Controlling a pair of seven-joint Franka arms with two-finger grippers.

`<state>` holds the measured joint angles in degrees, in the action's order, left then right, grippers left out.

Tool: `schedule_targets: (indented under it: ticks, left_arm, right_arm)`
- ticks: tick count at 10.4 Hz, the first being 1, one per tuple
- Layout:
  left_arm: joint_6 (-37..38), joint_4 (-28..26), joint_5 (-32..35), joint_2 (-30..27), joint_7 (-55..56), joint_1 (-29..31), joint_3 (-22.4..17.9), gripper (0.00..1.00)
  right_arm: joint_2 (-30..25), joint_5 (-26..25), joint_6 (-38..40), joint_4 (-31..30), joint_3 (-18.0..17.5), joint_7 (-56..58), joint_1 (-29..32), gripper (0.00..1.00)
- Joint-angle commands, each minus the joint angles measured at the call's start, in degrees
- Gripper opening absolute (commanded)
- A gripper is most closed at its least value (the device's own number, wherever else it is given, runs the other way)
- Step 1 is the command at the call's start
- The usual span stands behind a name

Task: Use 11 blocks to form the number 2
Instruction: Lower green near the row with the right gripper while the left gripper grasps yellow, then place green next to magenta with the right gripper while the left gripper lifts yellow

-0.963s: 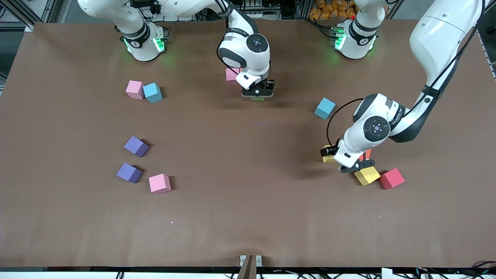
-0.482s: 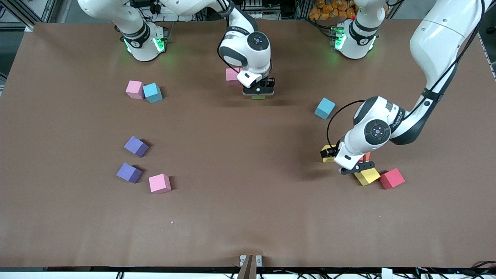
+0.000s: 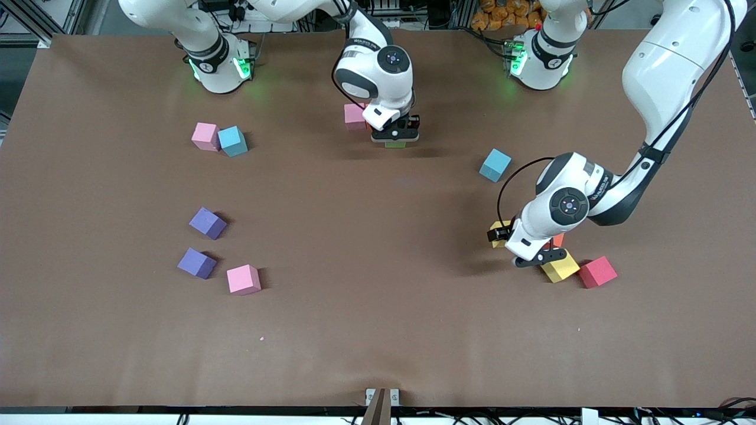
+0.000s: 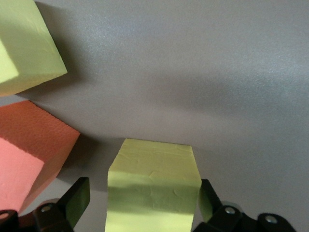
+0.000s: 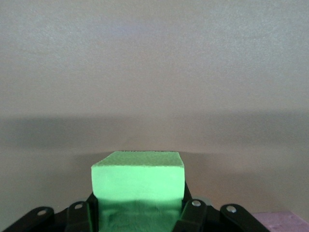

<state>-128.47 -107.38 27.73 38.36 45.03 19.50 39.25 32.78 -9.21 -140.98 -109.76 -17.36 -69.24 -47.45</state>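
The blocks, light squashy foam best pinched across flat faces: right tool (image 3: pixel 394 139) clamped on the green block (image 5: pixel 138 186); left tool (image 4: pixel 140 208) stood apart astride a yellow block (image 4: pixel 153 186).

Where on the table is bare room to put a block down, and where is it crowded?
Bare: the wide middle between the purple blocks and the left tool, and the strip nearest the front camera. Crowded: around the left tool, where a yellow block, crimson block and orange block cluster, and beside the right tool with its green block.
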Motion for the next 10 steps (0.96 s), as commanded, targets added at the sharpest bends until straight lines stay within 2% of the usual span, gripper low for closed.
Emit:
schedule_targets:
  ticks: [1, 3, 5, 10]
  left_arm:
    - [0.6, 1.9, 1.4, 0.9, -0.5, -0.7, -0.1, 0.80]
    - [0.6, 1.8, 1.3, 0.9, -0.4, -1.0, -0.1, 0.66]
    - [0.6, 2.1, 1.2, 0.7, 0.4, -2.7, 0.0, 0.59]
    - [0.9, 1.6, 1.0, -1.2, 0.8, -3.7, 0.4, 0.57]
  right_arm:
    - [-1.1, -1.0, -0.8, -1.4, 0.4, -1.6, -0.5, 0.28]
    - [-1.1, -1.0, -0.8, -1.4, 0.4, -1.6, -0.5, 0.28]
    - [-1.0, -1.0, -2.0, -1.4, 0.4, -1.6, -0.5, 0.28]
    - [-0.9, -1.2, -2.6, -1.4, 0.5, -0.9, -0.3, 0.28]
